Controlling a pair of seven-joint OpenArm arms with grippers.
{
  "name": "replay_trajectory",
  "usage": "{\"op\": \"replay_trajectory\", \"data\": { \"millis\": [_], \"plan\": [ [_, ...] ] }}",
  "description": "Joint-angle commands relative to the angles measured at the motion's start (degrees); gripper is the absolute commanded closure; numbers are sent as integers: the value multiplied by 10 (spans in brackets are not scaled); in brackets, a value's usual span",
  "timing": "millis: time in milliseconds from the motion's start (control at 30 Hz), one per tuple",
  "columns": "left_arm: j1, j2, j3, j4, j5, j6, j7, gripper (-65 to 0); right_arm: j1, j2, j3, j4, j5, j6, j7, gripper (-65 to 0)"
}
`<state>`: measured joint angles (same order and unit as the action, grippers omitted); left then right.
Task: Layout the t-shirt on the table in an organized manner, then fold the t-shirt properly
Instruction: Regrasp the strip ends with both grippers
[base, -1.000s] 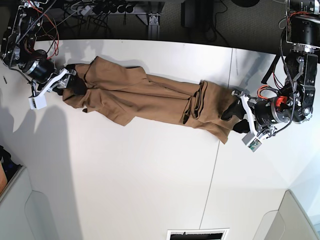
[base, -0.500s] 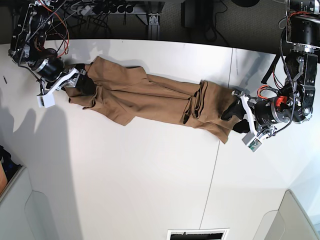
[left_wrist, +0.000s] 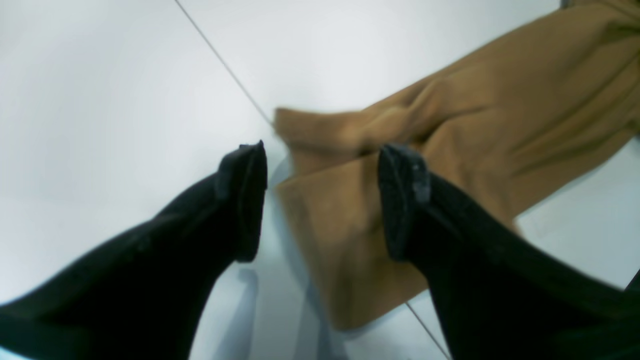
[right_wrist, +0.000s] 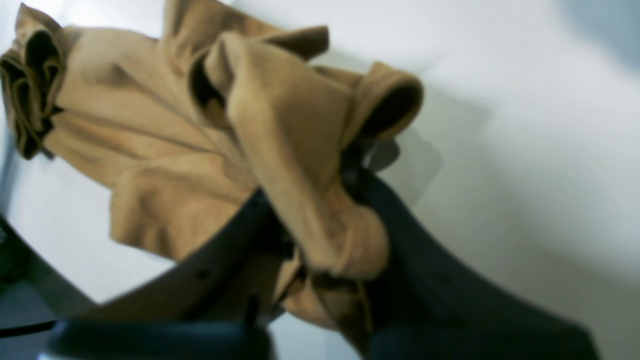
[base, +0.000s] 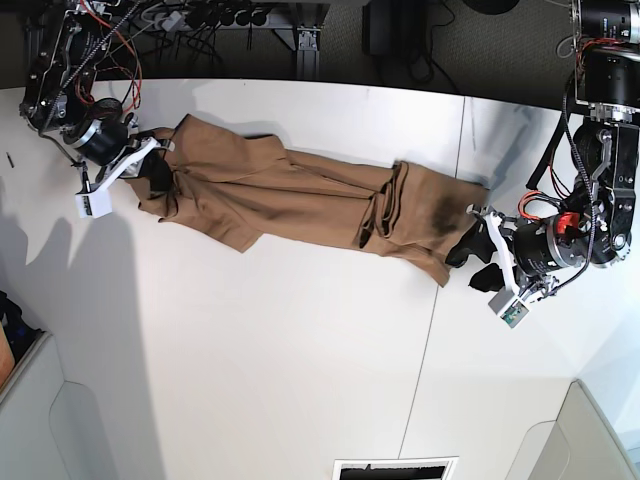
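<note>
The t-shirt (base: 300, 200) is lying bunched into a long crumpled strip across the far half of the table (base: 250, 360), running left to right in the base view. The right gripper (right_wrist: 325, 210) is now clamping a fold of the shirt's end; the wrist view is showing tan cloth pinched between its dark jaws and lifted off the tabletop. A second ago those jaws were spread beside the cloth; since then they have closed, with the arm barely moving, and the shirt's left end is getting pulled tighter and narrower. The left gripper (left_wrist: 320, 200) is standing partly open, holding nothing. One finger (left_wrist: 400, 200) is hovering over the shirt's other end, the other finger (left_wrist: 245, 200) over bare table, with the dark seam (left_wrist: 225, 75) running between them. Compared with earlier, this arm is sitting further back from the cloth, one finger still overlapping the shirt's end in the base view, and the cloth there is lying flatter.
</note>
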<state>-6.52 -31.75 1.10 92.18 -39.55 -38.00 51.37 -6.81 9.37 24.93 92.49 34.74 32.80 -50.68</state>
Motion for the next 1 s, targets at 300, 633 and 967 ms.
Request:
{"op": "replay_trajectory", "data": {
  "millis": [300,633,967],
  "plan": [
    [14,-9,-5,-57,-22,28,-10,-374,16,104,75,8,17,0,9,0],
    [35,99,1,-70,70,24,-41,-116,17,94,75,8,87,0,-10,0],
    [35,148,18,-123,89,24,-33,-43,17,87,74,11,104,0,-21,0]
  ]
}}
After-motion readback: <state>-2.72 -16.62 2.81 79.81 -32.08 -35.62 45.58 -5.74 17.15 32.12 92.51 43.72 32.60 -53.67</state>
